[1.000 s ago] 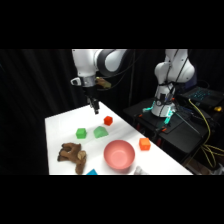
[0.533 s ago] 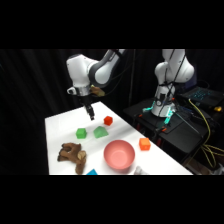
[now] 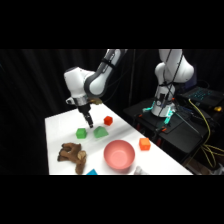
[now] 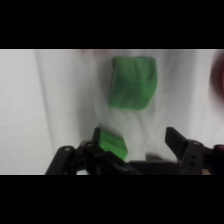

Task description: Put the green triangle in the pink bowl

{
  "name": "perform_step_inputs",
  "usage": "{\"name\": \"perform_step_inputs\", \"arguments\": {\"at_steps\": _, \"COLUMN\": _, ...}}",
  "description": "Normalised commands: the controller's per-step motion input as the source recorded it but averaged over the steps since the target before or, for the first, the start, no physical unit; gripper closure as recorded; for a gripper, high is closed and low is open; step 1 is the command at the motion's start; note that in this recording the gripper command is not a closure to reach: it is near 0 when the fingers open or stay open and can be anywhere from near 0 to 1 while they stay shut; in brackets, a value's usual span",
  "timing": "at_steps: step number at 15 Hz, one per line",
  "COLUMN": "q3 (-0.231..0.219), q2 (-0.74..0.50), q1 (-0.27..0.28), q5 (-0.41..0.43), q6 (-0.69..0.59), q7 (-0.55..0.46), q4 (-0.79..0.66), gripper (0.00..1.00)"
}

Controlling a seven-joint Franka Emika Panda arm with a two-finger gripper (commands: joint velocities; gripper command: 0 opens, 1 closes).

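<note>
The end effector [image 3: 89, 123] hangs spread and empty just above the green triangle [image 3: 100, 132] on the worktop [image 3: 60, 125], apparently lining up to grasp it for the pink bowl [image 3: 119, 154] nearby.

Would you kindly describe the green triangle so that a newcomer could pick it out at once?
Start at the pink bowl near the front of the white table. Just behind it, below the gripper, two small green blocks sit side by side. The green triangle is the paler one nearer the red block, with a sloped, peaked top; the green cube is flat-topped.
</note>
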Motion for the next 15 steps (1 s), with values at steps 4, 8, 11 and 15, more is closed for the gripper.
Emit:
{"name": "perform_step_inputs", "arguments": {"at_steps": 4, "q3": 0.084, "q2": 0.06, "q1": -0.061, "q5": 0.136, "q6": 0.08, "q7": -0.2, "q4": 0.04, "gripper": 0.0}}
{"name": "perform_step_inputs", "arguments": {"at_steps": 8, "q3": 0.063, "q2": -0.04, "q1": -0.079, "q5": 0.136, "q6": 0.14, "q7": -0.2, "q4": -0.1, "gripper": 0.0}}
{"name": "perform_step_inputs", "arguments": {"at_steps": 11, "q3": 0.081, "q2": -0.09, "q1": -0.065, "q5": 0.153, "q6": 0.18, "q7": -0.18, "q4": -0.2, "gripper": 0.0}}
{"name": "perform_step_inputs", "arguments": {"at_steps": 15, "q3": 0.083, "q2": -0.12, "q1": -0.049, "q5": 0.157, "q6": 0.24, "q7": -0.15, "q4": -0.27, "gripper": 0.0}}
